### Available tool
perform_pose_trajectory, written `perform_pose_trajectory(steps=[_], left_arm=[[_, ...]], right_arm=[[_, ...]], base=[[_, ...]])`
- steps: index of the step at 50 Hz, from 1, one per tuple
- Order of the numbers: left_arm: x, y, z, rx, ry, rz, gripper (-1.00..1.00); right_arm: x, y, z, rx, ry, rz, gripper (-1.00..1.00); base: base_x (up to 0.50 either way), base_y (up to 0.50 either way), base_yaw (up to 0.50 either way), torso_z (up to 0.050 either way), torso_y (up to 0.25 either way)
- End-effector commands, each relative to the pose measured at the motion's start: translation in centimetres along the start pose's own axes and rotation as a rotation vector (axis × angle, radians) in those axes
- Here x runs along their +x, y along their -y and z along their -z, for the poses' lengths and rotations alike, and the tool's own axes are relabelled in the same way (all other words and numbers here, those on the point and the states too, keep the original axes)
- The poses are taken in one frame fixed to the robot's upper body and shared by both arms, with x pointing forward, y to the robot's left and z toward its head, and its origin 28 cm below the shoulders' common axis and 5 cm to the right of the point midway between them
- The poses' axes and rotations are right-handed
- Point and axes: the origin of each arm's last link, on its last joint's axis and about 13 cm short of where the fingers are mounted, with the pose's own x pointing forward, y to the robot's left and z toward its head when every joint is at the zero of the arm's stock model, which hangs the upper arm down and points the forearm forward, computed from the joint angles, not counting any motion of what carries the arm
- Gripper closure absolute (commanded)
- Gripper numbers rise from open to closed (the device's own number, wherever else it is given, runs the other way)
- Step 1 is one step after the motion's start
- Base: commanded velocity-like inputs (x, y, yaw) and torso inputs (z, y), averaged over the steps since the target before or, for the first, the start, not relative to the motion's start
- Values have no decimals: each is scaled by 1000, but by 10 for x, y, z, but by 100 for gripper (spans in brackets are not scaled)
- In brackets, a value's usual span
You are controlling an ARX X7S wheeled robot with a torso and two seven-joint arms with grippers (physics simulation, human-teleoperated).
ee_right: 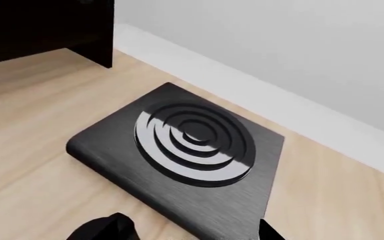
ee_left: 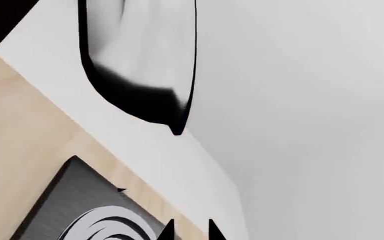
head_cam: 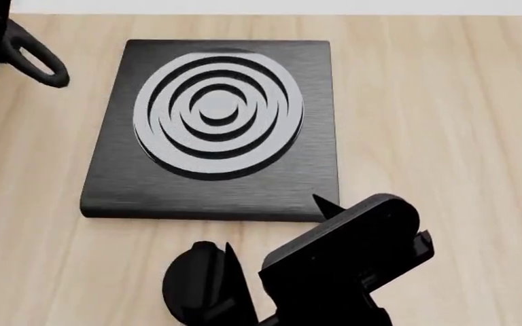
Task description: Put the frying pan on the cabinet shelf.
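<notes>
Wooden floor point(head_cam: 442, 102), one pan point(ee_left: 142, 55) (one burner point(head_cam: 215, 129))

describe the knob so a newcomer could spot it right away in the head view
Start at the burner plate, the dark square slab with grey rings on the wooden floor. Just off its near edge sits the knob, beside the right arm. It is small, round and plain black, with no rings.

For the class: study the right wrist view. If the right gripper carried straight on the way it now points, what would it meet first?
Most likely the flat black square burner plate with concentric grey rings: it lies directly ahead of the right gripper on the pale wooden surface. Depth is unclear, so this is a judgement.
</notes>
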Motion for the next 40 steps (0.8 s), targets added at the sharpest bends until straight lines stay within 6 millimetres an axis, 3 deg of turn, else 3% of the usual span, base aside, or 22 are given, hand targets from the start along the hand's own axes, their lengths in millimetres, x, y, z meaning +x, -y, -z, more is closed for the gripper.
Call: perform_pose_trajectory(steps=[1, 10, 26, 40], left_arm=[[-1, 0, -46, -175, 85, 31, 100], [-7, -19, -53, -284, 63, 11, 100], [-22, -42, -65, -308, 133, -12, 100], [-26, -61, -60, -344, 130, 24, 100]], right_arm=[[1, -1, 0, 5, 5, 1, -100], [3, -4, 1, 8, 5, -13, -100], [2, -6, 2, 26, 10, -26, -100], [-1, -5, 1, 21, 4, -22, -100]], base=[[0, 7, 0, 0, -11], [0, 2, -2, 0, -3], [0, 2, -1, 1, -3], [0, 2, -2, 1, -3]])
